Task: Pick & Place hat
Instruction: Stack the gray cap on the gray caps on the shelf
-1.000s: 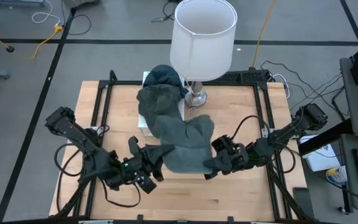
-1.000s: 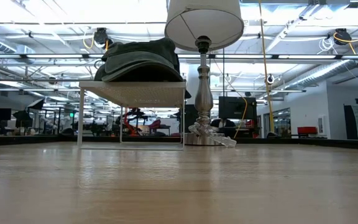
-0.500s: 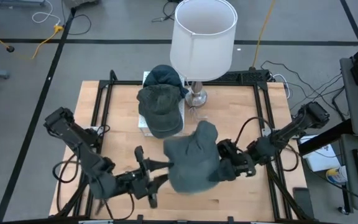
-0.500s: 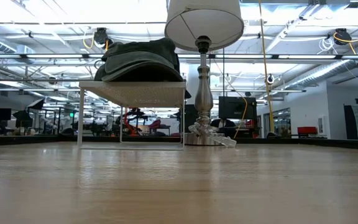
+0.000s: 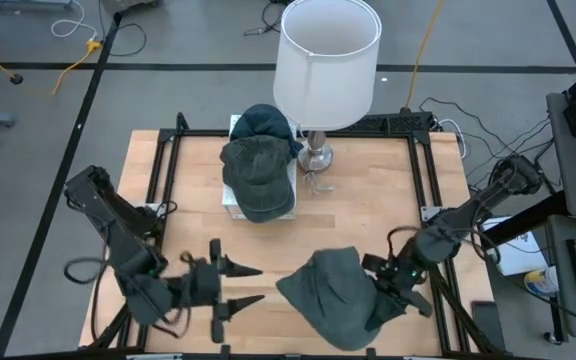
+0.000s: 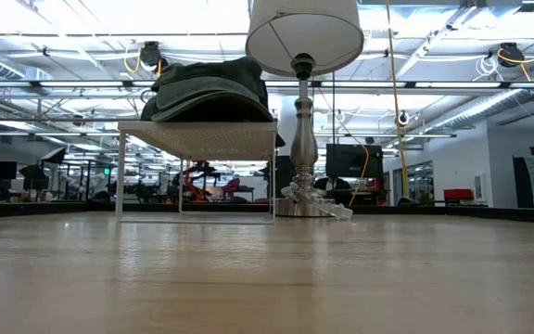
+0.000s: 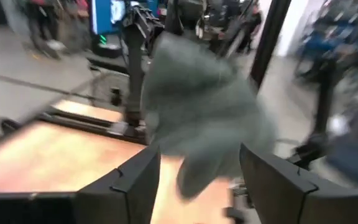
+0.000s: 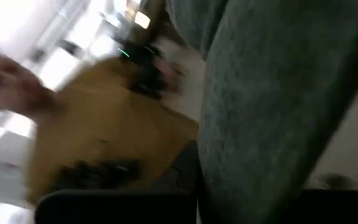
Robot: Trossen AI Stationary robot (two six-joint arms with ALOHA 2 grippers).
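So I've got the grey hat (image 5: 333, 292) pinched in my right gripper (image 5: 393, 290) over the table's near edge, left gripper (image 5: 236, 286) spread wide and empty beside it, so it's picked, just not set down.

My overhead camera looks straight down; my low one sits level, facing the white wire shelf (image 6: 196, 128).

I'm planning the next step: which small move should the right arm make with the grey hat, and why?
Probably lower it onto the table. The right gripper alone holds the grey hat near the front edge; the left gripper is open and apart from it.
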